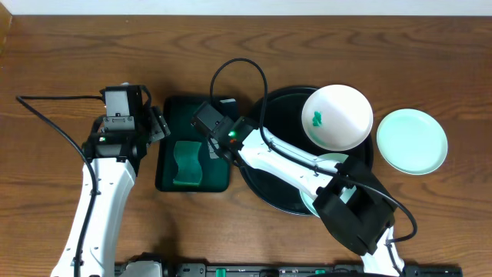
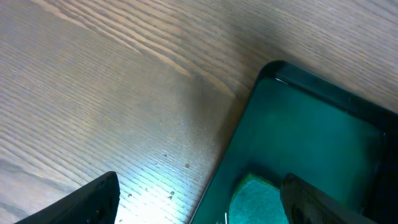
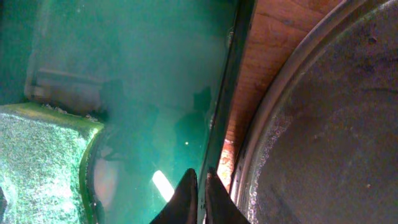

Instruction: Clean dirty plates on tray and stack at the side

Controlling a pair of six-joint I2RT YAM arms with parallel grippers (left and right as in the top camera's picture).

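Note:
A white bowl [image 1: 337, 117] with a green smear lies at the upper right of the round black tray [image 1: 265, 181]. Beside the tray, on the table at the right, rests a pale mint plate [image 1: 411, 141]. Another pale plate [image 1: 329, 161] peeks out from under my right arm on the tray. My right gripper [image 1: 213, 148] [image 3: 198, 186] is shut with nothing in it, its tips over the right rim of the green rectangular tray [image 3: 155, 93], close to the black tray's rim [image 3: 261, 143]. My left gripper [image 1: 161, 123] [image 2: 199, 208] stands wide open over that green tray's left edge.
A green sponge [image 1: 187, 164] [image 3: 37, 162] [image 2: 255, 199] lies in the dark green rectangular tray [image 1: 192, 108] [image 2: 311, 124] between the two arms. A strip of bare wood [image 3: 273, 50] separates the two trays. My right arm crosses over the black tray.

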